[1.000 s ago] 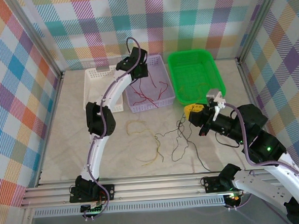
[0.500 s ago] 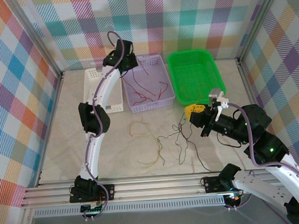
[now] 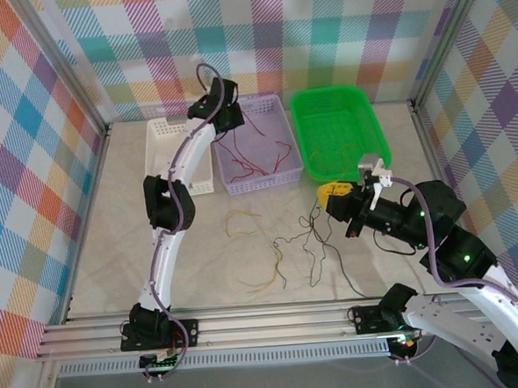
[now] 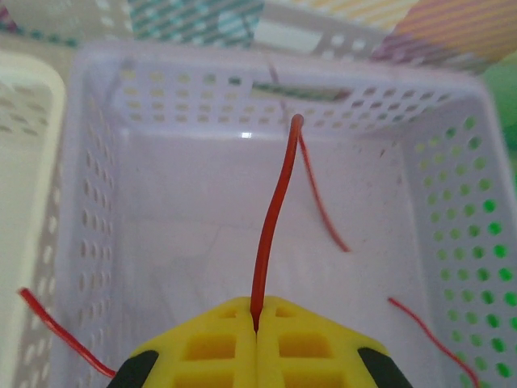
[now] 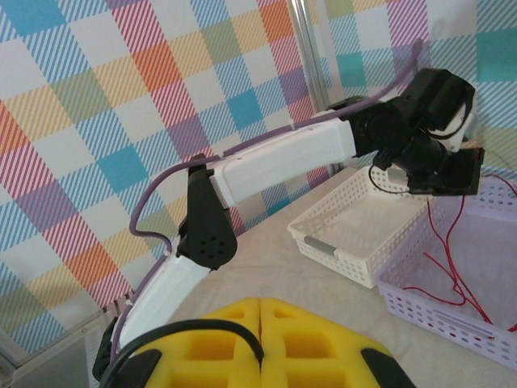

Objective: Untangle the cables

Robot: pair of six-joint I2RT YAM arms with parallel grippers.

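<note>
Three baskets stand in a row at the far side of the table (image 3: 121,238): left basket (image 3: 160,156), middle basket (image 3: 263,187), right basket (image 3: 380,134). The left gripper (image 4: 257,305), above the middle basket, pinches one cable (image 4: 273,218). Other cables (image 3: 308,244) lie on the table, nearer.

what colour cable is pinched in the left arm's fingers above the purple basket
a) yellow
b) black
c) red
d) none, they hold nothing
c: in the left wrist view a red cable rises from the seam between the shut yellow left fingers, with the purple basket below it.
</note>
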